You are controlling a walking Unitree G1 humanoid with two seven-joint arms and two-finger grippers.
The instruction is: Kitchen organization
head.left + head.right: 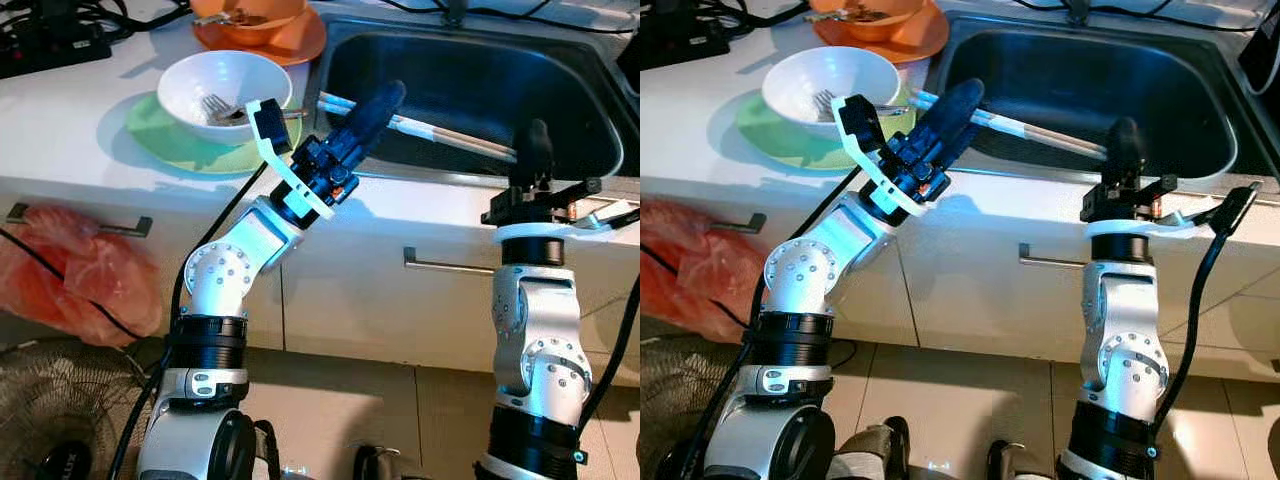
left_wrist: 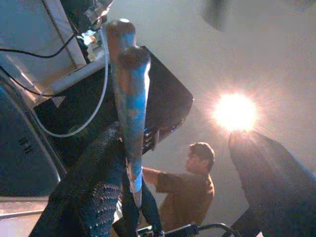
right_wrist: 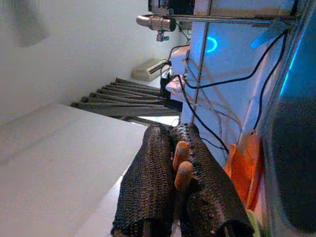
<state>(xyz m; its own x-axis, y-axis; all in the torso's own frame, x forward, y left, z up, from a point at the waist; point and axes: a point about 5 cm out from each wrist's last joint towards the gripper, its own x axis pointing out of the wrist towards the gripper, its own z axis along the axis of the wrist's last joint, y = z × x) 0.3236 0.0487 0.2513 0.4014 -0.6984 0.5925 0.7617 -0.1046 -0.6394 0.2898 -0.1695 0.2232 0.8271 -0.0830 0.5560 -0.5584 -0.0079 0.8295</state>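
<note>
both arms are up at the counter edge, in front of the sink.

- left gripper: reaches over the sink's left rim, right by the chopsticks that the right gripper holds out across the basin. in the left wrist view two slim wooden sticks run up along one of my fingers while the other finger sits well apart, so the jaws are wide open. the sticks look to be resting against that finger, not pinched.
- right gripper: points forward and a little up at the front rim of the sink, fingers closed together. the right wrist view shows two small rounded wooden ends nipped between them; they belong to the chopsticks.

still to sort on the counter: white bowl with a fork in it on a green plate, and an orange bowl on an orange plate behind.

my read: i'm at the chopsticks step. the next move calls for centring the sticks between the left fingers, closing on them, then lifting clear of the rim. a thin stick can roll out of a loose pinch.
</note>
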